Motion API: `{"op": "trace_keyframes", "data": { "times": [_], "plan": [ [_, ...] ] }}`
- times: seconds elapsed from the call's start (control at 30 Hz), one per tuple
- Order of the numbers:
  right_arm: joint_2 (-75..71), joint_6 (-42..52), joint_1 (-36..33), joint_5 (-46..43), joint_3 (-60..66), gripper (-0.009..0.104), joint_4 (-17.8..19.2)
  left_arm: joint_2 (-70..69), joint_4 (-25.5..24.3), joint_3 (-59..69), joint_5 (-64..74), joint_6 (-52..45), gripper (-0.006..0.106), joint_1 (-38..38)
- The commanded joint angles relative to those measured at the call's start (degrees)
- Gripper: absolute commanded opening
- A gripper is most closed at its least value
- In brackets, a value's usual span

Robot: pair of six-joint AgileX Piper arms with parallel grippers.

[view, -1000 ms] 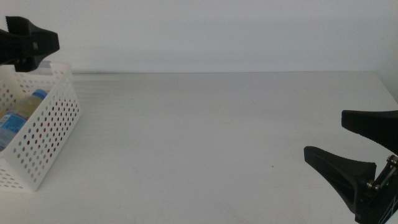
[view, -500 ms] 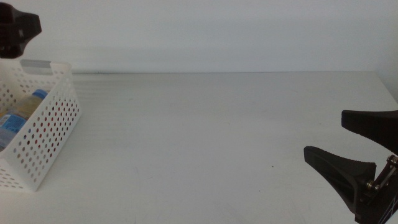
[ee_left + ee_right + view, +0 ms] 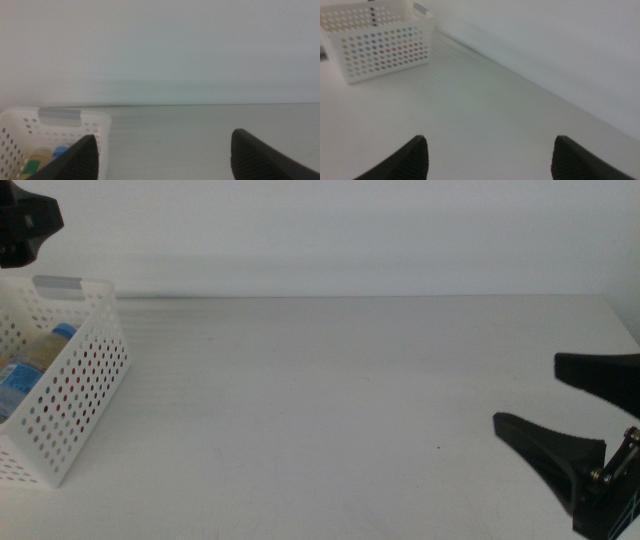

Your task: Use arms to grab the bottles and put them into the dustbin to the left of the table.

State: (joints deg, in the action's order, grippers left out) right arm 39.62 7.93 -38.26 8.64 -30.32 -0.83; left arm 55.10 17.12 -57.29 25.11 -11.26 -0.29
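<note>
With the bottles lying inside the dustbin, both grippers hang empty, fingers spread: left gripper above the bin, right gripper waiting over the table.

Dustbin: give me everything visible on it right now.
The dustbin is a white rectangular plastic basket with round-hole perforated sides and a grey patch on its rim. It stands upright on the table at its left edge, partly cut off in the middle view. Inside lie bottles: a blue cap and blue label show, and red shows through the holes. No gripper touches it.
</note>
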Motion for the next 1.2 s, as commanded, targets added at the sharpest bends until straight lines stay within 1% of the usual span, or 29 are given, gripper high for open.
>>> {"op": "trace_keyframes", "data": {
  "times": [0.0,0.03,0.07,0.1,0.23,0.3,0.4,0.47,0.6,0.8,1.0,1.17],
  "plan": [
    [-0.1,0.22,2.23,-4.29,-1.64,0.064,4.55,-0.88,0.78,-0.49,-5.15,0.85,0.083,-0.18],
    [-0.1,0.22,3.79,-4.29,-1.64,0.064,5.55,-1.32,0.78,0.44,-5.68,0.85,0.083,-0.18],
    [-0.15,0.22,5.25,-4.29,-1.64,0.064,5.41,-2.0,0.78,1.55,-6.17,0.78,0.083,-0.18],
    [-0.16,0.22,7.23,-4.29,-1.64,0.064,4.54,-2.57,0.78,2.76,-6.39,0.78,0.083,-0.18],
    [-0.16,0.22,15.84,-4.33,-1.64,0.064,-0.87,-6.72,0.28,7.84,-6.44,0.78,0.083,-0.18],
    [-0.88,0.22,19.85,-4.33,-1.64,0.064,-2.26,-9.81,-1.11,10.47,-6.44,0.78,0.083,-0.18],
    [-4.17,0.22,23.69,-4.21,-1.64,0.064,-2.26,-15.55,-4.34,15.25,-6.44,0.78,0.083,-0.18],
    [-6.8,0.22,25.23,-4.21,-1.64,0.064,-2.26,-20.24,-5.41,18.6,-6.44,0.78,0.083,-0.18],
    [-12.63,0.22,27.62,-4.45,-0.4,0.064,-1.08,-28.91,-5.35,24.68,-6.44,0.78,0.083,-0.18],
    [-22.86,0.22,30.82,-4.32,8.97,0.064,-0.55,-43.07,-5.21,33.45,-6.42,0.78,0.083,-0.18],
    [-31.52,0.22,34.22,-4.31,16.75,0.064,0.09,-50.47,-5.21,41.61,-6.86,0.78,0.083,-0.18],
    [-36.38,0.22,34.54,-4.27,21.36,0.064,0.09,-53.17,-5.21,49.27,-6.91,0.83,0.083,-0.18]
  ]
}}
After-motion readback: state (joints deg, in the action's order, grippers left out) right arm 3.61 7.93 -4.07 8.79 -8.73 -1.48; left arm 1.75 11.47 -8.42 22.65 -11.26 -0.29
